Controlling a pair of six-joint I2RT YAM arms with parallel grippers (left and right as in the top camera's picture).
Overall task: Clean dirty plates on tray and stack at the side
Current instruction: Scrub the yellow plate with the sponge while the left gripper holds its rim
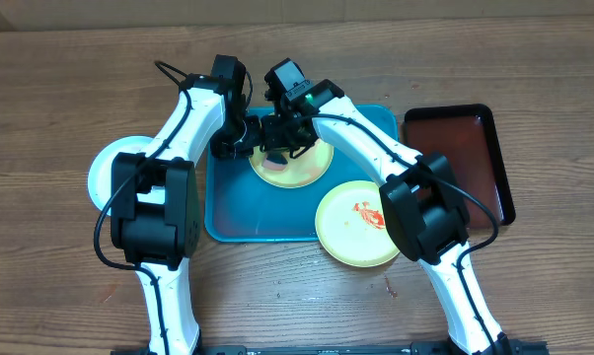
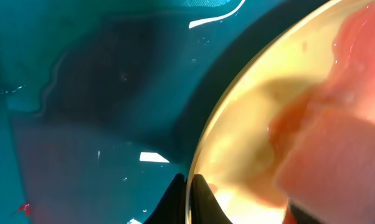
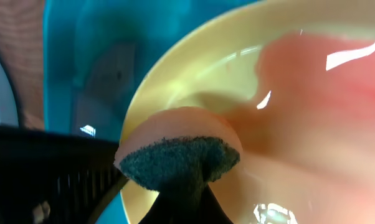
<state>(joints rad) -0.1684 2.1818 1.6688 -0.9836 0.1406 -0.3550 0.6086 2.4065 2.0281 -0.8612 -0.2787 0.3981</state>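
Left pincer (image 2: 190, 200): closed on the left rim of the yellow-green plate (image 1: 302, 170); the thin rim goes between the two fingers.
Right pincer (image 3: 181, 190): closed on a sponge (image 3: 178, 155), with the dark scouring side facing the wrist camera.
Sponge: presses on the inside of the same plate, near its left rim; a pink smear shows on the plate beside it.
Pincers: both are over the far half of the tray and near each other, at the left part of the plate.
Turquoise tray (image 1: 238, 212): carries the held plate in its far middle part; the bare floor is left of and in front of the plate.
Second yellow-green plate (image 1: 351, 237): has red sauce on it and lies at the tray's near right corner, partly over the raised rim.
Light blue plate (image 1: 105, 173): on the table (image 1: 60, 79), left of the tray and partly under the left arm.
Dark brown-red tray (image 1: 465, 138): just beside the turquoise tray, at its right edge.
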